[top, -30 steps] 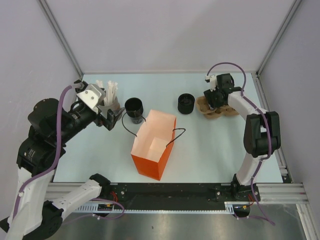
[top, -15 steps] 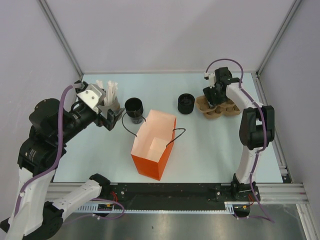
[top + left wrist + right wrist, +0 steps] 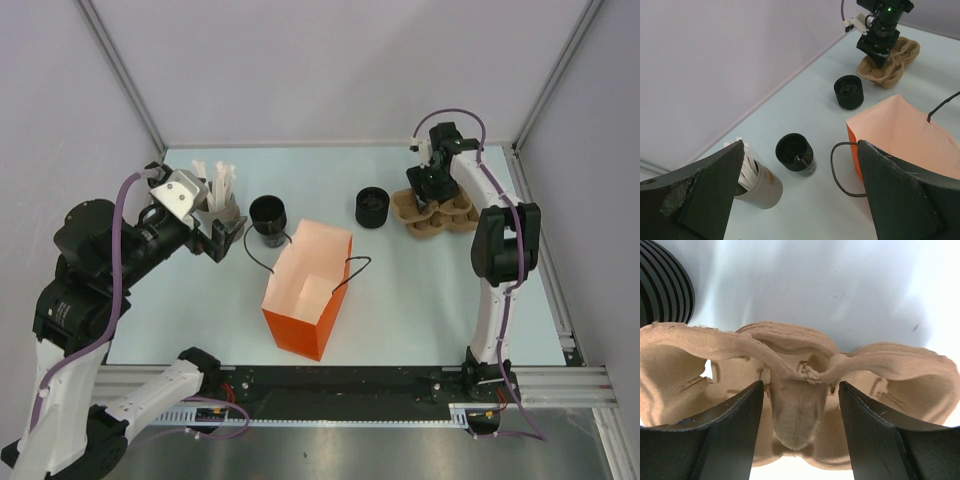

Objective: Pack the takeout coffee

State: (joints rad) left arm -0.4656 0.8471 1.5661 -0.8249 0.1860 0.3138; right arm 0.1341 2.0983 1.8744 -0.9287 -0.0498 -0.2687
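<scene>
No lidded takeout coffee shows in these views. An open black cup [image 3: 268,218] [image 3: 795,154] without a lid stands left of the orange paper bag [image 3: 305,290] [image 3: 910,130]. A ribbed stack of black lids [image 3: 372,207] [image 3: 849,92] [image 3: 662,287] sits further right. My right gripper [image 3: 432,190] [image 3: 800,390] is open and points down into the brown cardboard cup carrier [image 3: 440,214] [image 3: 800,415]. Its jaws straddle the carrier's centre post with a gap on each side. My left gripper [image 3: 215,238] [image 3: 801,190] is wide open, hovering by the straw cup, holding nothing.
A grey cup of white straws [image 3: 224,205] [image 3: 759,187] stands at the far left, close to my left fingers. The bag stands upright and open, its black cord handles [image 3: 840,170] hanging outward. Walls close the table at the back and on both sides.
The right wrist has shifted slightly toward the back wall over the carrier and its jaws have widened a little. The left arm has not moved.
</scene>
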